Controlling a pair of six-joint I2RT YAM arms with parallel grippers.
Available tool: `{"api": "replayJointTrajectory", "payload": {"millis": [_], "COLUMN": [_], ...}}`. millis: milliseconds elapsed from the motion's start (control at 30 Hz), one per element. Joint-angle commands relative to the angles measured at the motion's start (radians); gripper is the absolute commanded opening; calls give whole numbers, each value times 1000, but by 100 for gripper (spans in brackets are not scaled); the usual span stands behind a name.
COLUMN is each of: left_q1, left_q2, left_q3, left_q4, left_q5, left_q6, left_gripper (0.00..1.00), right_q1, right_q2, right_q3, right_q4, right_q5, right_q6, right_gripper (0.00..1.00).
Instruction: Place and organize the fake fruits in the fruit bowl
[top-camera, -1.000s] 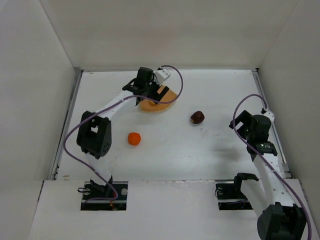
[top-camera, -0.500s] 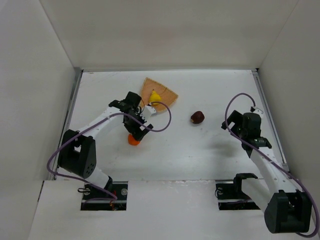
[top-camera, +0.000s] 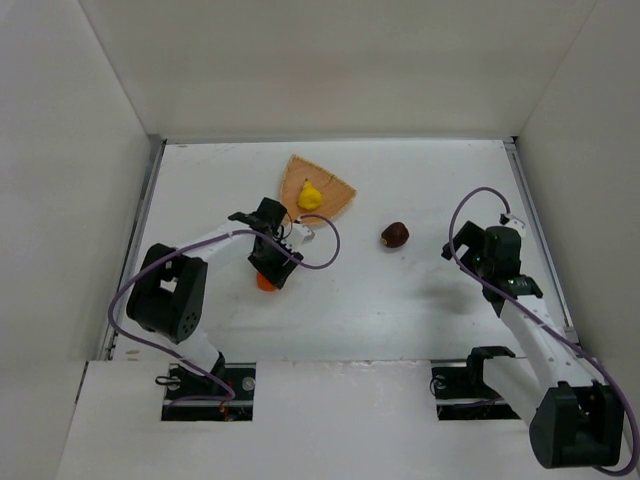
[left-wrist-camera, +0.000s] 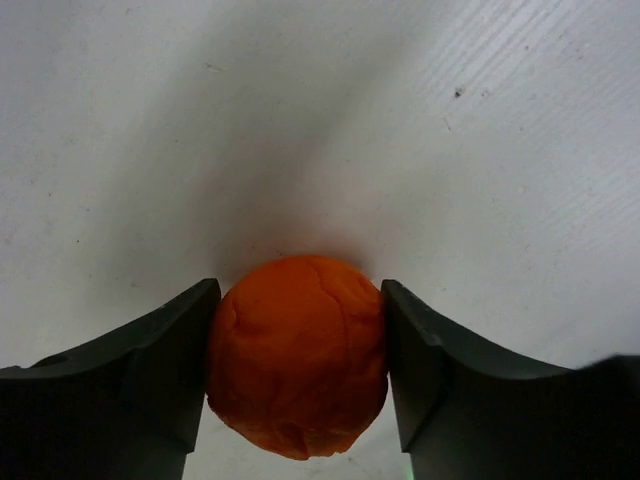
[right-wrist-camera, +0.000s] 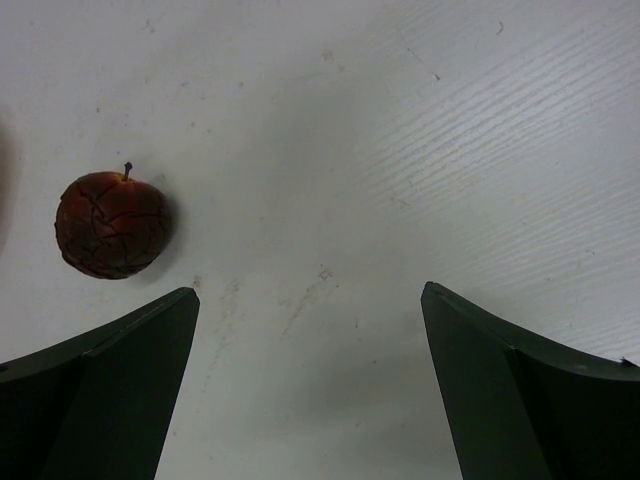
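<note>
From above, the wedge-shaped bowl (top-camera: 338, 188) sits at upper centre of the table (top-camera: 430, 300) with the lemon (top-camera: 310, 195) inside it. The left gripper (top-camera: 270, 274) covers most of the orange (top-camera: 264, 284) just below and left of the bowl, and the maroon fruit (top-camera: 394, 235) lies right of centre. In the left wrist view, both fingers press the orange's sides at lower centre. In the right wrist view, the right gripper (right-wrist-camera: 308, 295) is spread wide and holds nothing; the maroon fruit sits at left, outside its fingers.

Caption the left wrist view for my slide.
Left claw clamped on the orange fruit, white table beneath.
</note>
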Motion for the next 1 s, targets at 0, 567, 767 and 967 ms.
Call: {"api": "replayJointTrajectory", "payload": {"millis": [0,567,767,967], "left_q1": [8,37,32,31], "left_q2": [-16,156,350,447], "left_q3": [31,575,686,703], "left_q4": [48,327,549,723], "left_q5": [16,-90,-137,-194], "left_q6": [-39,-33,-36,-32], "left_gripper": [33,20,30,43], "right_q1": [10,13,16,34], "right_q2": [-32,14,0,-15], "right_q3": [2,19,14,8], "right_q4": [45,58,35,23], "right_q5": [9,9,9,8], "right_q6": [5,17,17,26], "right_gripper": [100,100,100,100]}}
